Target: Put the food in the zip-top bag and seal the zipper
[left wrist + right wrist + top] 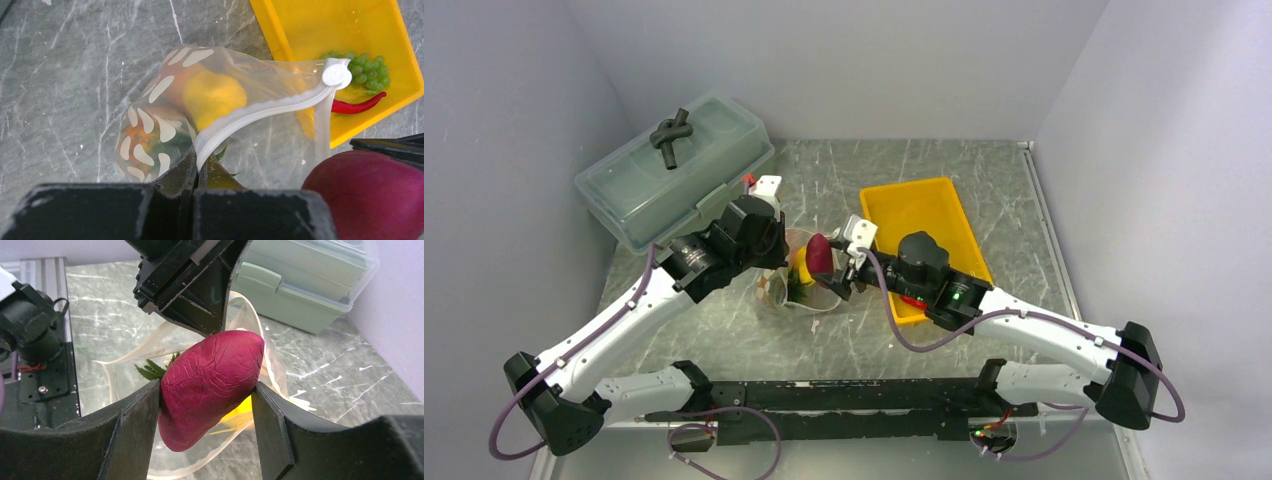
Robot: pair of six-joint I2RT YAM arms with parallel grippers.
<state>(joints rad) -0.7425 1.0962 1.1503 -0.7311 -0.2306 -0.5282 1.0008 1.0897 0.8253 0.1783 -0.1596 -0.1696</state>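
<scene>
The zip-top bag point(150, 115) stands open on the table, holding an orange pineapple point(137, 137) and a yellow fruit point(215, 97). My left gripper point(200, 167) is shut on the whitish zipper point(260, 112) at the mouth edge, lifting that side. The dark purple piece point(210, 385) is pinched between my right gripper's point(207, 405) jaws, directly over the bag's open mouth point(125, 357). From above, the piece point(820, 254) hangs over the right part of the bag point(789, 290). Green grapes point(367, 70) and a red chili point(357, 106) lie in the yellow tray point(310, 30).
The yellow tray point(924, 205) lies right of the bag, partly under my right arm. A large translucent lidded box point(674, 170) with a black fitting on top stands at the back left, close behind my left wrist. Grey walls enclose the table.
</scene>
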